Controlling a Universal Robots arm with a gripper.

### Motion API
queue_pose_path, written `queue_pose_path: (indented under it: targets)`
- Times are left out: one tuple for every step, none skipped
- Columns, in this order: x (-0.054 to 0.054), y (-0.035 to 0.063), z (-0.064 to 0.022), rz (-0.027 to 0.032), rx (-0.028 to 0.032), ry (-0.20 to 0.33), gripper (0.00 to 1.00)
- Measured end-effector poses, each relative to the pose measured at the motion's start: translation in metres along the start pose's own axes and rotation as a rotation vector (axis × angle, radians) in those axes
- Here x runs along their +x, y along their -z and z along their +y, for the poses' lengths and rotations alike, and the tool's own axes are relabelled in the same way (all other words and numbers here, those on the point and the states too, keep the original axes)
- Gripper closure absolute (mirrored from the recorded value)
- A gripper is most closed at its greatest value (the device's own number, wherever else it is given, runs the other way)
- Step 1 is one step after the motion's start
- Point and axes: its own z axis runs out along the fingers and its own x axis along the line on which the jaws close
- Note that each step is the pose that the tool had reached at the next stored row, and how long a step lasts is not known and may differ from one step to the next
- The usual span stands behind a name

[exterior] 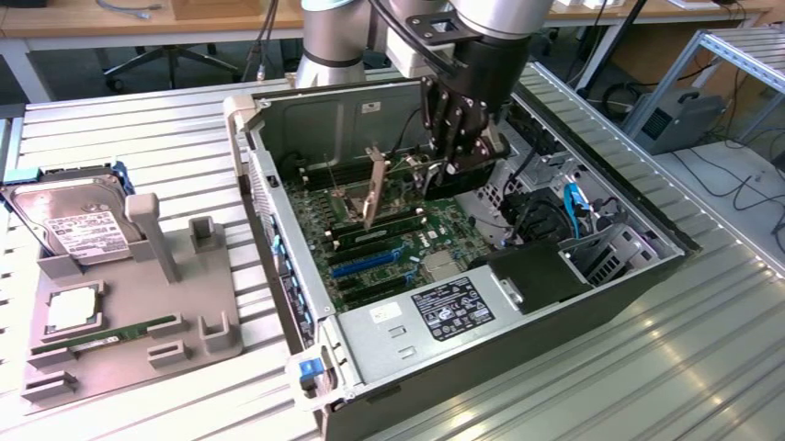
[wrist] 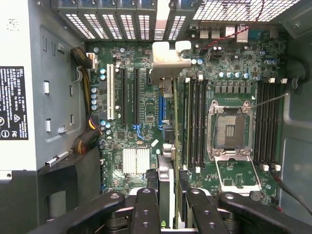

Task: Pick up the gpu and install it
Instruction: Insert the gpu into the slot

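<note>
Black fingers (wrist: 146, 209) clamp the thin dark gpu (wrist: 166, 168) edge-down, its long axis parallel to the long black expansion slots (wrist: 130, 95) beneath, its beige metal bracket (wrist: 168, 61) at the far end.

We note the case (exterior: 331, 115) open upward: passage is free above the motherboard (exterior: 392, 243). The gripper (exterior: 451, 163), clamped on the gpu (exterior: 377, 188), occupies the middle. The power supply (exterior: 381, 335) blocks one corner; blue cables (exterior: 571, 204) crowd the adjoining edge.

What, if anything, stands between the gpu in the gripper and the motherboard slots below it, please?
Nothing visible does. The gripper holds the gpu edge-on over the motherboard; the expansion slots beside it are empty, and the cables lie at the case's sides. The slot under the card is hidden.
</note>
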Motion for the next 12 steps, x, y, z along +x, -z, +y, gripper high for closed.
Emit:
queue_pose_path:
  targets:
    - [0.0003, 0.0000, 0.0000, 0.0001, -0.0001, 0.000, 0.73]
    - [0.0007, 0.0000, 0.0000, 0.0002, 0.0000, 0.000, 0.73]
    - [0.0012, 0.0000, 0.0000, 0.0002, 0.0000, 0.000, 0.73]
    - [0.0015, 0.0000, 0.0000, 0.0003, 0.0000, 0.000, 0.73]
    - [0.0018, 0.0000, 0.0000, 0.0003, 0.0000, 0.000, 0.73]
    - [0.0022, 0.0000, 0.0000, 0.0004, 0.0000, 0.000, 0.73]
    - [0.0025, 0.0000, 0.0000, 0.0005, 0.0000, 0.000, 0.73]
    - [0.0028, 0.0000, 0.0000, 0.0005, 0.0000, 0.000, 0.73]
    - [0.0031, 0.0000, 0.0000, 0.0007, -0.0001, 0.000, 0.73]
    - [0.0035, 0.0000, 0.0000, 0.0007, -0.0001, 0.000, 0.73]
    - [0.0038, 0.0000, 0.0000, 0.0008, 0.0000, 0.000, 0.73]
    - [0.0041, 0.0000, 0.0000, 0.0008, -0.0001, 0.000, 0.73]
